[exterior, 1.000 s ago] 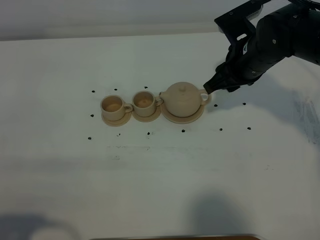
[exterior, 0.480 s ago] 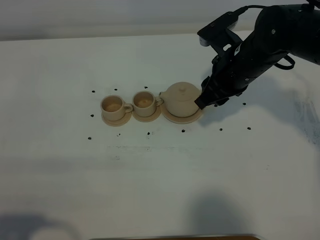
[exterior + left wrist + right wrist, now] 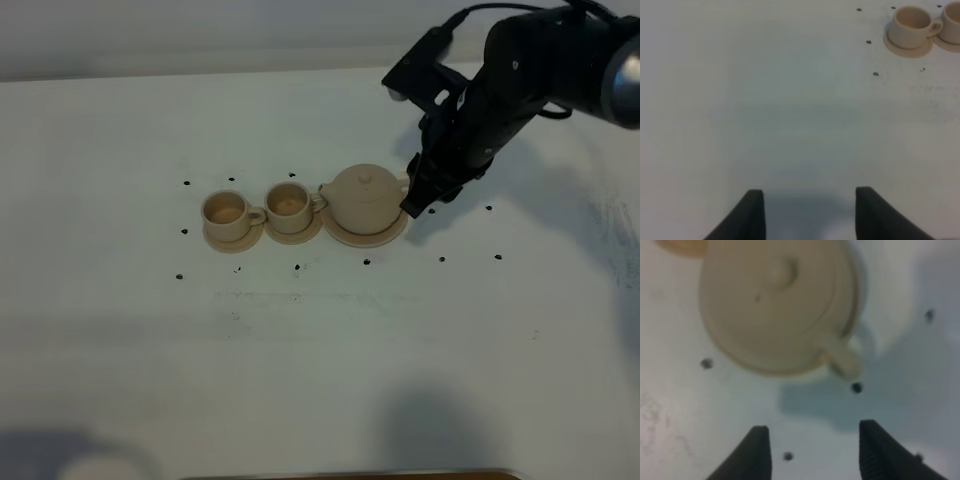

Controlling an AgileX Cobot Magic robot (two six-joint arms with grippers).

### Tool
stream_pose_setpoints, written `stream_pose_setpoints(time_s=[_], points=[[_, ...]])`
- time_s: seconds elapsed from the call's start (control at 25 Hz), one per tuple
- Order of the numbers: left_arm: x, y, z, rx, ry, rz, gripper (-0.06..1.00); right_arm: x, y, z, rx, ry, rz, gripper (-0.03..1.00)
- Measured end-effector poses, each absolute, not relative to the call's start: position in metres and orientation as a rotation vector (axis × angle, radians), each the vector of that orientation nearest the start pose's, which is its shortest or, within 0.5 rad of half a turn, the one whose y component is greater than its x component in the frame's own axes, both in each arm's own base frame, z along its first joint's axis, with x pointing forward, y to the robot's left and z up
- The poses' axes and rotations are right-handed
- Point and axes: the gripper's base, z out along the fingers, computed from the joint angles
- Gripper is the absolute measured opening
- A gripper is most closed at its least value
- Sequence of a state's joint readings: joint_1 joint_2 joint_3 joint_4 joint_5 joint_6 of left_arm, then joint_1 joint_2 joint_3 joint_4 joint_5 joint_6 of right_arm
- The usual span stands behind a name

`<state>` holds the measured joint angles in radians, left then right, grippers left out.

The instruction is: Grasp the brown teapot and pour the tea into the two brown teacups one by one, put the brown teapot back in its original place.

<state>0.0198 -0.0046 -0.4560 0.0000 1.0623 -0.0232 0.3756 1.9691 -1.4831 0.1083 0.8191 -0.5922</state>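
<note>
White counter (image 3: 300, 380) carries the whole set. Teapot (image 3: 363, 198) sits upright on its plate (image 3: 386, 238), lid on, not lifted. Near cup (image 3: 288, 202) stands on its saucer just beside the spout, far cup (image 3: 225, 211) next along on its own saucer. Tea in them: cannot tell. Judged stage is the very start: no grasp made, so both pours and the return to the plate are all left.

Right arm (image 3: 520, 80) reaches down steeply from the back to the handle side of the teapot. Right claw (image 3: 812, 445) is spread wide and empty, with the handle (image 3: 842, 360) just ahead of the gap, not between the fingers. Left claw (image 3: 807, 210) is also spread wide, empty, high over bare counter, well apart from the cups.
</note>
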Motion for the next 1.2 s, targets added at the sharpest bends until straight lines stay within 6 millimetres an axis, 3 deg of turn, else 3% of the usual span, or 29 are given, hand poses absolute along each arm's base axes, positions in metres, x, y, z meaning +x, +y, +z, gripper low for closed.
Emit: stream_pose_setpoints(time_s=[0.36, 0.68, 1.2], points=[[-0.001, 0.0, 0.265, -0.045, 2.085, -0.002, 0.48, 0.396, 0.157, 0.209, -1.454, 2.393, 0.127, 0.37], [-0.001, 0.0, 0.265, -0.045, 2.085, -0.002, 0.48, 0.404, 0.156, 0.207, -1.496, 2.317, 0.215, 0.35], [-0.001, 0.0, 0.265, -0.045, 2.085, -0.002, 0.48, 0.418, 0.15, 0.19, -1.672, 2.308, 0.058, 0.35]])
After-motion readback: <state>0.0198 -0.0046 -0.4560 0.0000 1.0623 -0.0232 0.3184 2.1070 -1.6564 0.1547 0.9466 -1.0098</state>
